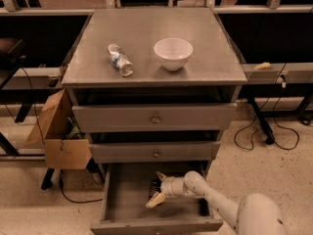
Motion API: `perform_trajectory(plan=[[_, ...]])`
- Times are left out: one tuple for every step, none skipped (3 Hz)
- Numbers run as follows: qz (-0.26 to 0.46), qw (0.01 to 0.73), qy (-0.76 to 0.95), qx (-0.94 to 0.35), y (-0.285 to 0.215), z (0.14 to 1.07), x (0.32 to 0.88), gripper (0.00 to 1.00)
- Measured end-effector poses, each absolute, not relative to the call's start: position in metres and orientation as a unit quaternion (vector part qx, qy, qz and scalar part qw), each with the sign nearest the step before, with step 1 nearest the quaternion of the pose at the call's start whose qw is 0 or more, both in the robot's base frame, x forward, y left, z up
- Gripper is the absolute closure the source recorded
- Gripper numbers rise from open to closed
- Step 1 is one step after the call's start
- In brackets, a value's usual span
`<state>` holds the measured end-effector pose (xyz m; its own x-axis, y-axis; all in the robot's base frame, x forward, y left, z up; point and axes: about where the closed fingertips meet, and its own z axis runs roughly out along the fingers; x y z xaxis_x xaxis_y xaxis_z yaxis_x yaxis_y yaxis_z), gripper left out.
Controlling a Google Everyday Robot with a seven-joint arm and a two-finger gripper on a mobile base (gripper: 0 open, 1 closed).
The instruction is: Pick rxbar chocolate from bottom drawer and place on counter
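Observation:
The bottom drawer (126,196) is pulled open under two closed grey drawers. The rxbar chocolate (153,188), a small black bar, lies on the drawer floor near the middle. My gripper (157,188) is inside the drawer, reaching in from the right. Its pale fingers (156,201) are spread open on either side of the bar, one behind it and one in front. The bar is partly hidden by the gripper. The counter (146,31) is the flat grey top of the cabinet.
A white bowl (173,53) and a clear plastic bottle (120,59) lying on its side are on the counter. A cardboard box (58,138) stands left of the cabinet. Cables (266,137) and table legs are on the floor at the right.

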<state>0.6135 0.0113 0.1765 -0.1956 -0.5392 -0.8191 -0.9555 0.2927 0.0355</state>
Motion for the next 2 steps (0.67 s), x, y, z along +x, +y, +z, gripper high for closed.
perform_trajectory(plan=[[0.274, 0.373, 0.699, -0.545, 0.033, 0.16, 0.607, 0.0], [0.255, 0.385, 0.688, -0.559, 0.05, 0.15, 0.607, 0.0]])
